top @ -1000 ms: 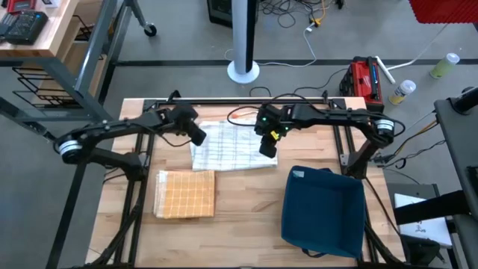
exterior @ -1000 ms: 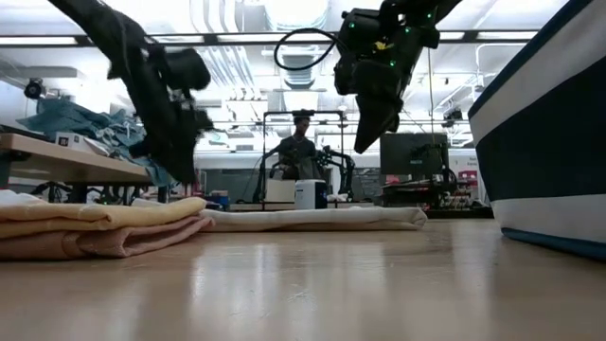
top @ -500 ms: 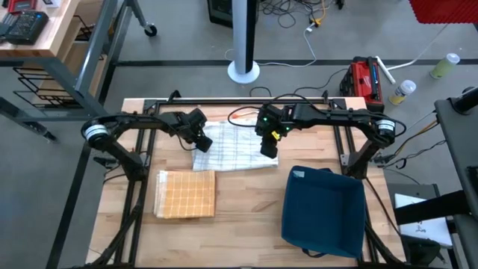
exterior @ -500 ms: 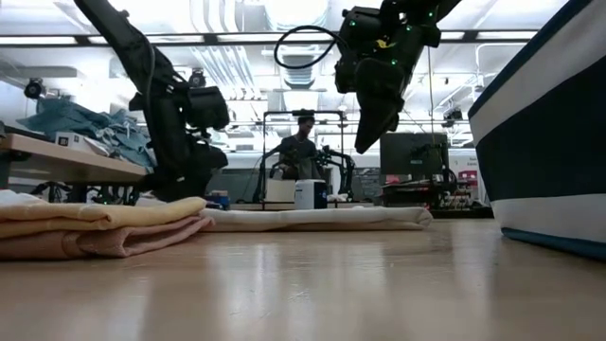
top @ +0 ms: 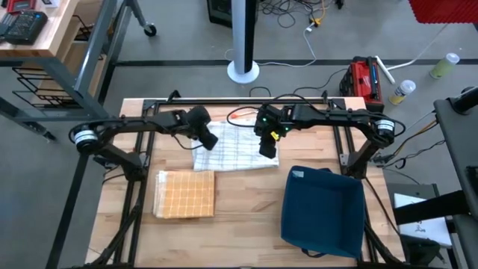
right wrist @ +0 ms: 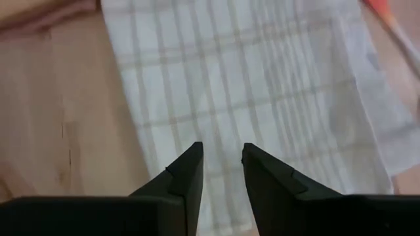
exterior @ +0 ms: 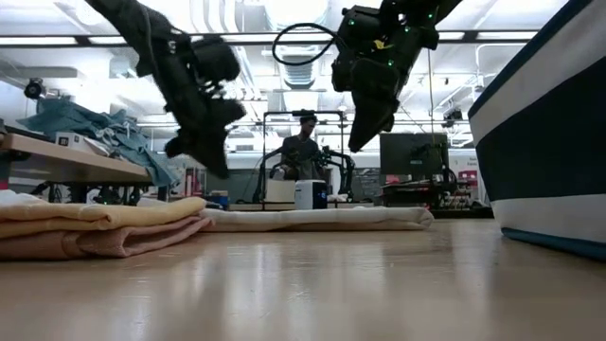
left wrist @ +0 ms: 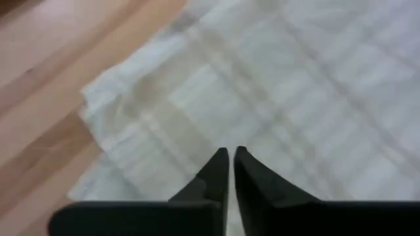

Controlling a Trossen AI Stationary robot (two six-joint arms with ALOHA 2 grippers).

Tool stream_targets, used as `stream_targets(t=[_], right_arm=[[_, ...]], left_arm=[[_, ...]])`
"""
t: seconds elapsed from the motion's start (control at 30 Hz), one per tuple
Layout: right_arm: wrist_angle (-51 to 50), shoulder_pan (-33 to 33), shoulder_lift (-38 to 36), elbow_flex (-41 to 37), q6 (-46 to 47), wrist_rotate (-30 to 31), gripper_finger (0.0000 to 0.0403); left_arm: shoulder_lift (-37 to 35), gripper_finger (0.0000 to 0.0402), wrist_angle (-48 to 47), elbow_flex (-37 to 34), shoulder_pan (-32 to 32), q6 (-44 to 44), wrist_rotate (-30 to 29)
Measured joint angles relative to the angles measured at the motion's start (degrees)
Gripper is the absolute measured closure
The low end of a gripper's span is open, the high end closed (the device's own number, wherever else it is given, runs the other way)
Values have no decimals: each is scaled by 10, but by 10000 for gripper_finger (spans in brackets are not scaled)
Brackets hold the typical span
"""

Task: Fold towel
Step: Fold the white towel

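High view: both arms hang over a white checked towel lying at the far middle of the worktop.
The left gripper is above the towel's left edge, clear of the cloth in the low view, its jaws nearly together with only a thin slit between them and nothing held. The right gripper is above the towel's right part, jaws a little apart and empty. A folded yellow checked towel lies nearer on the left, and a dark blue bin stands on the right. In the low view a person sits in the room beyond.
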Motion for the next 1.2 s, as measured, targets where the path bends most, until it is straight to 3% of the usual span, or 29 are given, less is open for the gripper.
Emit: stream_targets(t=[0.13,0.33,0.5,0.77,0.93,1.03,1.2], right_arm=[[29,1,0,-2,-5,0,309],[54,1,0,-3,-11,0,314],[57,1,0,-4,-15,0,306],[70,1,0,-5,-17,0,287],[71,0,0,-12,-14,0,280],[79,0,0,-21,-19,0,280],[145,0,0,-50,-20,3,289]], left_arm=[[-7,387,-4,21,-31,9,-4],[-8,400,-81,35,-38,-31,-122],[18,369,-140,34,-24,-99,-127],[89,292,-83,9,-27,-110,-101],[140,274,-62,6,-26,-114,-109],[149,293,-26,2,-38,-82,-121],[140,386,62,-6,-69,-36,-123]])
